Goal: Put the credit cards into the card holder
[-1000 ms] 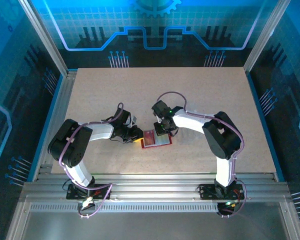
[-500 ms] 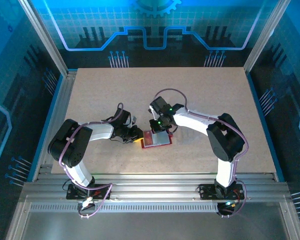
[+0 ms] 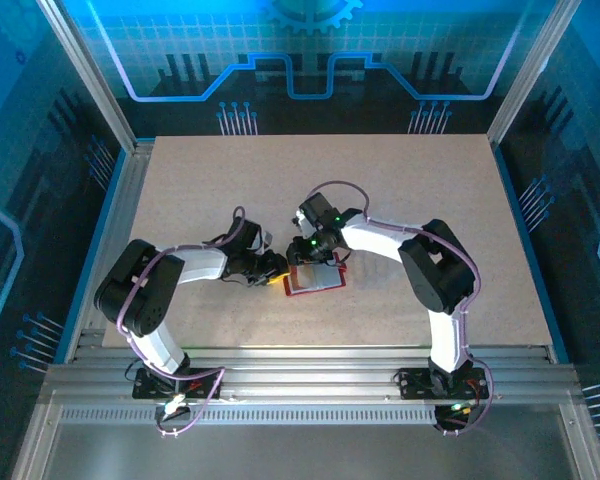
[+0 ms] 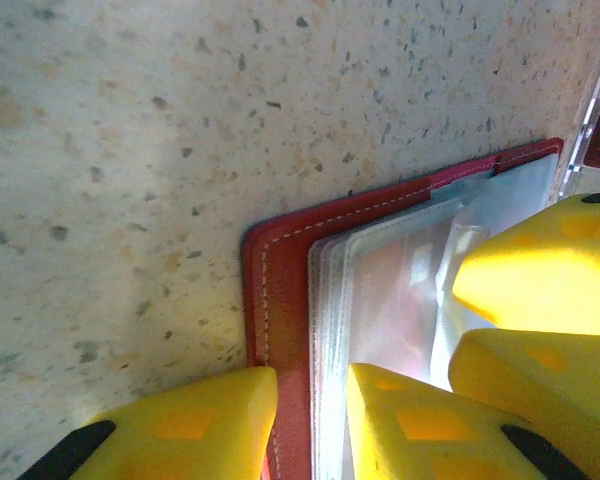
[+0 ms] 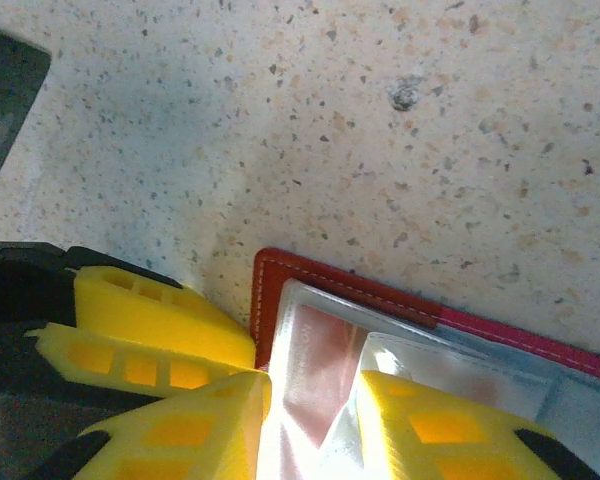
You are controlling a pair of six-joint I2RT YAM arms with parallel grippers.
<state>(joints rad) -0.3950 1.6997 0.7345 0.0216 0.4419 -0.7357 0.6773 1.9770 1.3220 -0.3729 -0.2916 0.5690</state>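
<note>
The red card holder (image 3: 318, 279) lies open on the table, its stitched edge (image 4: 280, 300) and clear pockets (image 4: 380, 300) facing up. My left gripper (image 4: 310, 430) stands over its left edge with a narrow gap: one finger (image 4: 180, 425) is at the red border, the other on the pockets. My right gripper (image 5: 315, 430) is open over the same corner. A reddish credit card (image 5: 320, 370) shows through a clear pocket between its fingers (image 5: 440, 425). In the top view the left gripper (image 3: 273, 270) and right gripper (image 3: 310, 258) meet at the holder's left end.
The two grippers crowd each other: the right one's yellow fingers (image 4: 540, 280) sit at the right of the left wrist view, and the left one's fingers (image 5: 140, 330) at the left of the right wrist view. Speckled tabletop (image 3: 400, 190) spreads all around.
My right gripper has shifted a little to the left over the holder and its jaws have opened. The left jaws have widened slightly; that arm has stayed in place.
</note>
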